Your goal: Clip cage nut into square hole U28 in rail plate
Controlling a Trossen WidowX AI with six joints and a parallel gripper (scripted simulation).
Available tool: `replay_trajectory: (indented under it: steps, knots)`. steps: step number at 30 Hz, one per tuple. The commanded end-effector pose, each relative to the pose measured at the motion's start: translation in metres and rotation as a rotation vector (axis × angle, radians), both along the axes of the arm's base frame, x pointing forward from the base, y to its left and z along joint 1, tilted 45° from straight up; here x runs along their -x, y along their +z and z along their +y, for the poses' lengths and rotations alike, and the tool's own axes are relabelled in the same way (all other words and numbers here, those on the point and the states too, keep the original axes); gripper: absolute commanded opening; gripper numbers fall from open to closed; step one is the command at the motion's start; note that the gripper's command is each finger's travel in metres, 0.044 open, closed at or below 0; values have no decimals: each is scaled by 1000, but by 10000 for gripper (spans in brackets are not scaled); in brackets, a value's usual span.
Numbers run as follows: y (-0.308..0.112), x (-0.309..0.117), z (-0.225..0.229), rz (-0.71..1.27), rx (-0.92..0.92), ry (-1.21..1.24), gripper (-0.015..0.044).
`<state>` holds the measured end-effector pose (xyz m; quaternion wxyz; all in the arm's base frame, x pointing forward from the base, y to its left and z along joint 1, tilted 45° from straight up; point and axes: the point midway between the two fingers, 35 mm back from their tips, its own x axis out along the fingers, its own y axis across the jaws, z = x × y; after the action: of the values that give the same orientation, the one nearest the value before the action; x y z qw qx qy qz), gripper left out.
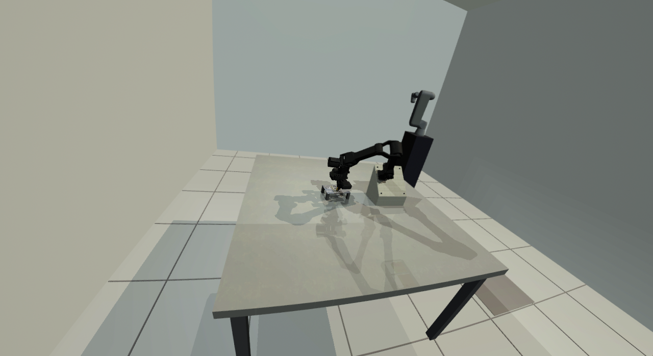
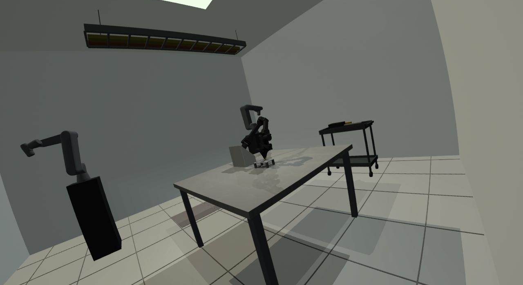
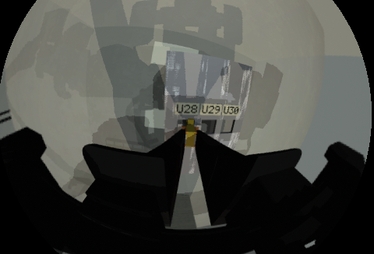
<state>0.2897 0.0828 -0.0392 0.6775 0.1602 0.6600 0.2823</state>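
Two fingertips pinch the yellow cage nut (image 3: 190,139) near U28's hole.

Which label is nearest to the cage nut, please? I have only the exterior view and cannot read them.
Observer: In the wrist view, the nut is just below the U28 label.
Operator: Is it free, or do the fingers hold it?
Observer: The gripper is shut on it, one fingertip at each side.
Operator: And the hole under U29?
Observer: The U29 hole has no nut in it.
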Motion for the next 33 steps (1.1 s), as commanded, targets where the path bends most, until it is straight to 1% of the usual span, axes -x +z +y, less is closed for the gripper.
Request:
replay_trajectory:
  steps: [1,33]
  knots:
    - [0,0,-1,0,6,-3,25]
    - [1,0,3,-9,68,-9,25]
